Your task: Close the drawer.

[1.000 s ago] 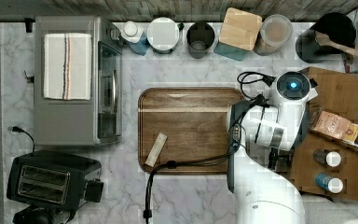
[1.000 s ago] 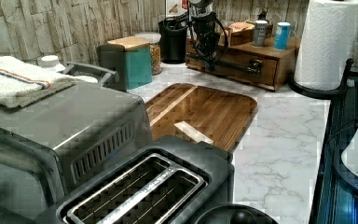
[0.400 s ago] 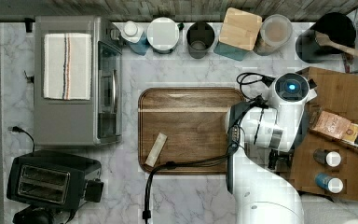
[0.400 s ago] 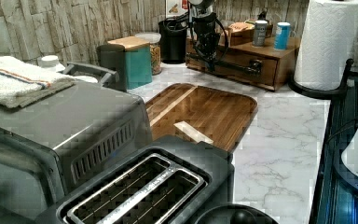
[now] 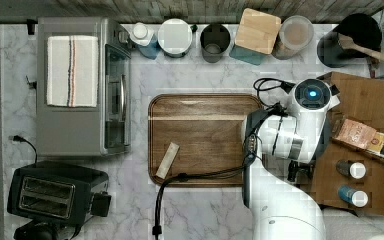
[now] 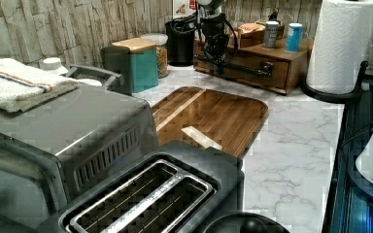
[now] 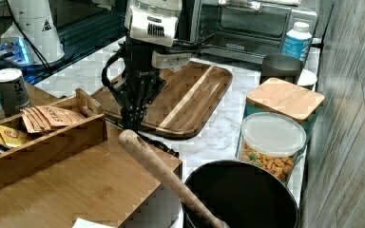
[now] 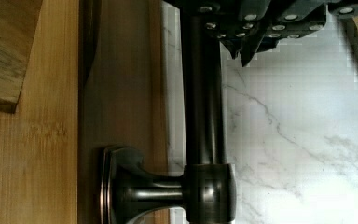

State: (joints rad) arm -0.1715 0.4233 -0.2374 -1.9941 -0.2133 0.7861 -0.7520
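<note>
The drawer [image 6: 278, 77] is the medium-brown wooden front under the cabinet top [image 6: 272, 51], and it sits close against the cabinet body. Its dark bar handle [image 6: 245, 70] runs along the front. The same handle [image 8: 203, 116] stands off the drawer front [image 8: 121, 93] in the wrist view. My gripper [image 6: 218, 57] points down at the handle's far end in the left view. Its fingertips [image 8: 244, 46] are together on the marble side of the bar, right against it. The right view has the gripper [image 7: 132, 121] upright beside the cabinet edge.
A darker wooden tray [image 5: 200, 140] with a pale stick [image 5: 166, 160] lies next to the arm. On the cabinet top stand cans [image 5: 352, 170] and a tea box [image 7: 43, 128]. A black pot with a wooden spoon [image 7: 161, 171], a paper towel roll [image 6: 342, 43], a toaster oven [image 5: 80, 85] and a toaster [image 5: 50, 192] stand around.
</note>
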